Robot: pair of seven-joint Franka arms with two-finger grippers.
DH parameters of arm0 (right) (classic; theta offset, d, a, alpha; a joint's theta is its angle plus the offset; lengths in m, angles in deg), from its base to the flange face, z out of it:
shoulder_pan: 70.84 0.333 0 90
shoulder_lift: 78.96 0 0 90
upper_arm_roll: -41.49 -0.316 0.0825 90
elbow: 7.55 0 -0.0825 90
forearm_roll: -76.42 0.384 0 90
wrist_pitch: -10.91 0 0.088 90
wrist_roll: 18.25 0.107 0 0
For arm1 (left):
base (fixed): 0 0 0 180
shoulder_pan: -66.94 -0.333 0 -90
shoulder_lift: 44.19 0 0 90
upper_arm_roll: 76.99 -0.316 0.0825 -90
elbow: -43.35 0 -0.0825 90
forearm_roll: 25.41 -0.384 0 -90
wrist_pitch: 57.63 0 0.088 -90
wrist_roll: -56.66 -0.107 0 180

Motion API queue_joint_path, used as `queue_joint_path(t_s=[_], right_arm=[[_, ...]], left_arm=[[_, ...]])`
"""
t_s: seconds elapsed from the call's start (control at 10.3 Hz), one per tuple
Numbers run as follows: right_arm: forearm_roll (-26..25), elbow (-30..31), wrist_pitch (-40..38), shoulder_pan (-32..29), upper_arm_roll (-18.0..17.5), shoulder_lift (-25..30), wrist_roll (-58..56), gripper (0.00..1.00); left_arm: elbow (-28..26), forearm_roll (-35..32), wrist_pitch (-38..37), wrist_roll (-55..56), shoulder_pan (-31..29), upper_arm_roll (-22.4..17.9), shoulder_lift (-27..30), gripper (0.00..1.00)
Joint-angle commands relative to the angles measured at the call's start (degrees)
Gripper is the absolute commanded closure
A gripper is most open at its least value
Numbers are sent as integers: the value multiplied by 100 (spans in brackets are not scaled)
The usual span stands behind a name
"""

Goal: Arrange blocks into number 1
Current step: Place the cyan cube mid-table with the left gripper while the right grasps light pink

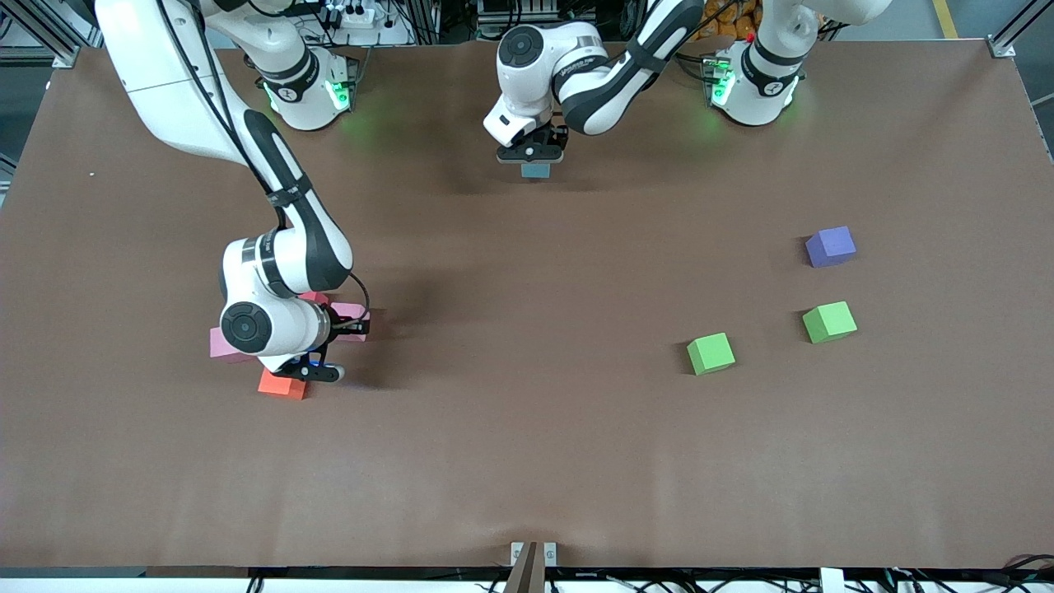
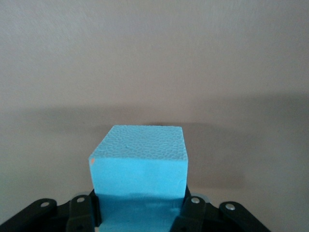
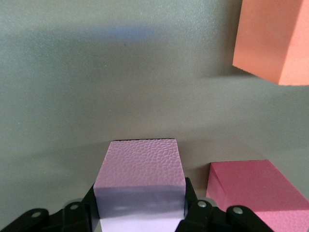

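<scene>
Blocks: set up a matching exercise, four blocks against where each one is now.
1 light blue block
2 pink block
3 orange block
4 purple block

a at the right arm's end, nearest the front camera of the blocks there
b in the left gripper
c farther from the front camera than both green blocks
d in the right gripper

Pairs: 1-b; 2-d; 3-a; 4-c

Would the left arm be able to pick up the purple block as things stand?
Probably not yet: the left gripper is shut on a light blue block. The purple block lies in the open toward that arm's end of the table, with nothing on it.
</scene>
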Motion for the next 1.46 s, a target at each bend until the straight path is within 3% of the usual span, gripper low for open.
queue_joint_path(t_s=[0.0, 0.19, 0.29, 0.39, 0.68, 0.97, 1.17, 1.36], right_arm=[[70, 53, -9, 22, 26, 197, 56, 31], [61, 61, -62, 31, 35, 425, 74, 31], [61, 53, -71, 39, 35, 539, 109, 32], [61, 53, -71, 57, 35, 680, 118, 32], [61, 53, -80, 573, 472, 918, 310, 32], [70, 61, -71, 777, 492, 918, 592, 32], [96, 61, -54, 979, 492, 910, 802, 32], [515, 70, -19, 1268, 501, 910, 847, 32]], left_arm=[[32, -214, 273, 234, 177, -43, -313, 100], [32, -232, 273, 278, 221, -43, -288, 100], [32, -232, 273, 278, 239, -43, -288, 69], [41, -240, 273, 278, 291, -52, -296, 1], [41, -249, 160, 524, 336, -44, -122, 0], [189, -240, -550, 752, 248, -43, 554, 0], [339, -197, -1009, 735, -171, -52, 942, 0], [375, -179, -1010, 709, -873, -52, 1083, 0]])
